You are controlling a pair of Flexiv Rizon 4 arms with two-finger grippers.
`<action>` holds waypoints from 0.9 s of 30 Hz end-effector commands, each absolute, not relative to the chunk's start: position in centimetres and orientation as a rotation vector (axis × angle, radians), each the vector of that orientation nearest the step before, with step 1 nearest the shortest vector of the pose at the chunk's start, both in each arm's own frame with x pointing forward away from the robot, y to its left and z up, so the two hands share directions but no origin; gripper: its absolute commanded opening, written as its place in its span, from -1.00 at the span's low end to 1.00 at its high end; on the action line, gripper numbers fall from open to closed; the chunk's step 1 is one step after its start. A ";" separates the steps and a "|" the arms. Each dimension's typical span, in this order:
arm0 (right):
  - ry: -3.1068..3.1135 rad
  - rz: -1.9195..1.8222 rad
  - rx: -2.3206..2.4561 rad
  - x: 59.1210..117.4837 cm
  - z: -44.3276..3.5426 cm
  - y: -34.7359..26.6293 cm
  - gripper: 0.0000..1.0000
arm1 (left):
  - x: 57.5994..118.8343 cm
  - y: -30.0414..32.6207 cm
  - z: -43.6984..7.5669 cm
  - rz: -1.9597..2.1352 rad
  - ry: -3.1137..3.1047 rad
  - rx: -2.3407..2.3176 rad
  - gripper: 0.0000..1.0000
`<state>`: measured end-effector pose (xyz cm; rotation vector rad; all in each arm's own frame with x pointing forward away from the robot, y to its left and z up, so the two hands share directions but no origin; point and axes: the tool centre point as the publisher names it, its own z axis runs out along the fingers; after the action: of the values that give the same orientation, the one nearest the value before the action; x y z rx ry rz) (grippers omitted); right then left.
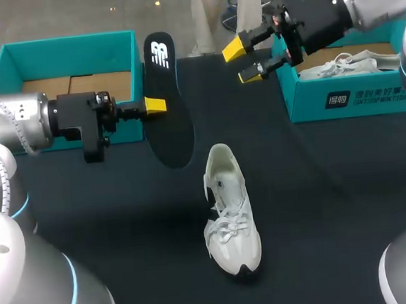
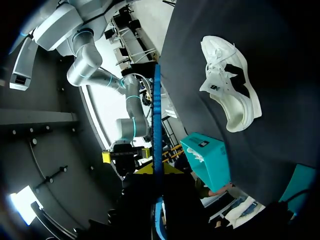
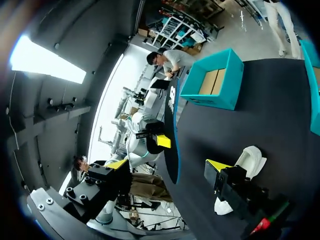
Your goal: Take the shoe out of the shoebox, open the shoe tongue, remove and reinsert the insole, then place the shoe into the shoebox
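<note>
A dark cloth-covered table (image 1: 334, 183) fills the scene, and the white lace-up sneaker (image 1: 230, 214) lies free on it, out of any box, its toe towards the robot and its open collar away. It is touched by neither arm.

Just beyond the sneaker's collar and to its left hangs the long black foam insole (image 1: 168, 119), held clear of the cloth and well apart from the sneaker. The left gripper (image 1: 153, 105) is closed on its edge about midway along. The left wrist view shows the insole edge-on, with a yellow tip on each side.

Farther off, past the collar to the right, the right gripper (image 1: 246, 59) hovers with its jaws spread wide and empty.

Farthest from the sneaker, the teal cardboard shoebox (image 1: 66, 46) on the left shows only a bare brown floor. The second teal shoebox (image 1: 341, 101) on the right holds another white shoe (image 1: 345, 65).

The likely trouble is in reinserting the insole. It is pinched at one edge only, so it could pivot or slip as its tip meets the collar. Nothing steadies the sneaker, so a push may slide or roll it instead of seating the insole. The laces or tongue may also catch the tip.

How far the tongue is pulled back is hard to make out, as is the inside of the sneaker. In the head view, the left gripper's far finger is hidden behind the insole.
</note>
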<state>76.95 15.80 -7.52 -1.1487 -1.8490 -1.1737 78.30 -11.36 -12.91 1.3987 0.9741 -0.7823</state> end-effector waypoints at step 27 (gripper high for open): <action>-1.729 -1.254 -1.085 77.3 -13.0 19.2 1.00 | 78.3 -11.5 -13.0 -0.780 0.971 1.397 -1.00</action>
<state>76.10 17.64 -13.06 -1.0987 -1.7185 -1.2786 78.30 -11.36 -12.91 1.3987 0.9741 -0.7823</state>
